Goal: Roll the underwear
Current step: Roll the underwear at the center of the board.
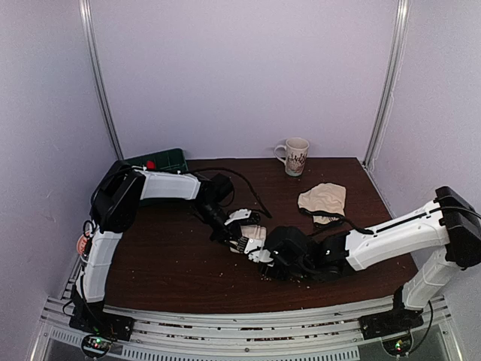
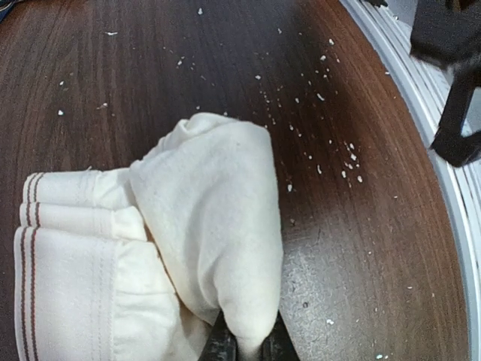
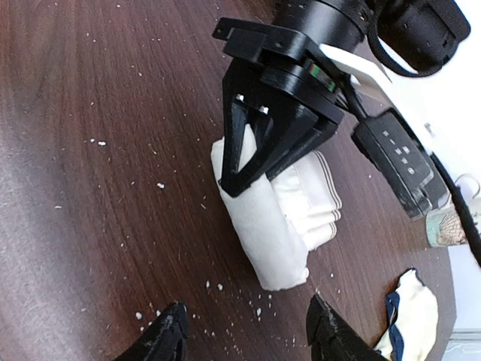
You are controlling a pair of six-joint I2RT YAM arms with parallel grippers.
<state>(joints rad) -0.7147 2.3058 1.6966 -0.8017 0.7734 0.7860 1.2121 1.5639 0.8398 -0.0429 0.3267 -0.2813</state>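
Your right gripper is hovering with its two fingertips apart and nothing between them, just short of the underwear. That is lying straight ahead of it on the table as a loose white bundle. On the far side of the bundle, facing your right tool, the left gripper is clamping the cloth, its jaws pressed together on a fold.

From the left wrist, that fold is rising away from the tool as a rounded flap lying over the flatter layers. The striped waistband edges are stacking up to the tool's left.

To my eye the roll is only partly formed and slack, and you are bringing the right tool in to take its near end. Hold the left pinch low and firm so the bundle is not sliding while you are closing in. Set the right fingertips astride the end of the roll, one on each side, and go deep enough to catch every layer, not only the outer flap. Turn the roll towards the waistband side, with those striped edges square to each other.

You are working with both tools close together, so watch for the fingers knocking. A second garment is lying well off to the right tool's right; leave it alone. White flecks are dotting the wood and look harmless.
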